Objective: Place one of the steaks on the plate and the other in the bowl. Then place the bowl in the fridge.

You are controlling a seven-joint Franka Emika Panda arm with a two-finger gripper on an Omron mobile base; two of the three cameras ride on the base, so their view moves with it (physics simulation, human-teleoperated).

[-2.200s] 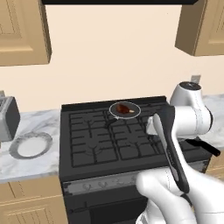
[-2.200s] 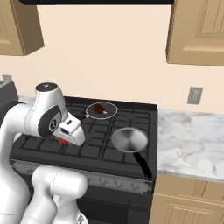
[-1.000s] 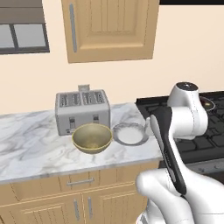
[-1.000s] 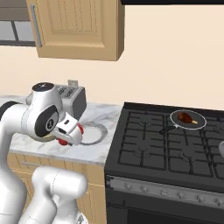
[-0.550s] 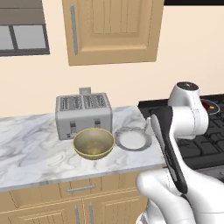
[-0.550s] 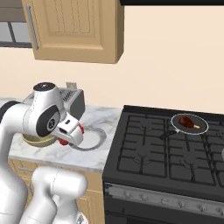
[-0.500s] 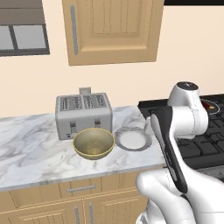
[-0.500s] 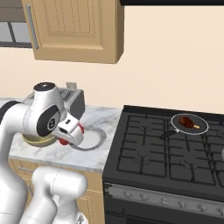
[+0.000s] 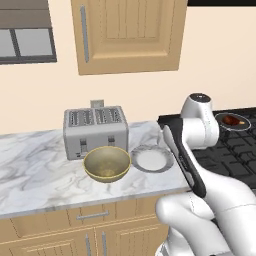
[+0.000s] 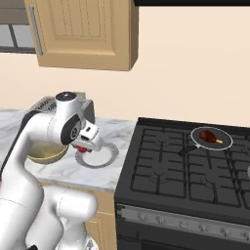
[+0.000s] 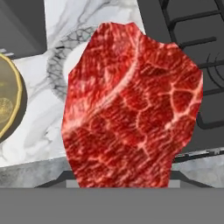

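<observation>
Nearest the hand camera, the bright red steak (image 11: pixel 131 109) hangs upright in front of the lens, its lower edge running down to where the fingertips would be, so the pincer (image 10: pixel 86 146) is judged closed partway onto this steak, though the contact itself is hidden behind the meat. In the right base view the pincer sits just above the near edge of the plate (image 10: pixel 105 155), a sliver of red showing under the wrist. Behind the steak in the hand view lie the ribbed rim of the plate (image 11: pixel 59 65) and, to one side, the edge of the tan-yellow bowl (image 11: pixel 11 109). On the marble tabletop (image 9: pixel 35 165) the bowl (image 9: pixel 106 163) and plate (image 9: pixel 152 159) sit side by side, with a small gap between them, with a grey toaster (image 9: pixel 95 131) right behind the bowl. Farther off, on the black stove (image 10: pixel 195 171), the dark reddish-brown steak (image 10: pixel 209 136) rests in a small frying pan (image 10: pixel 217 132). Both bowl and plate look empty, so the task is at its first placement. The risk from here: the steak hangs tall and off-centre to the plate, so a release from this height could let it flop onto the rim or the tabletop; a sideways drift could nudge the bowl, which stands close
</observation>
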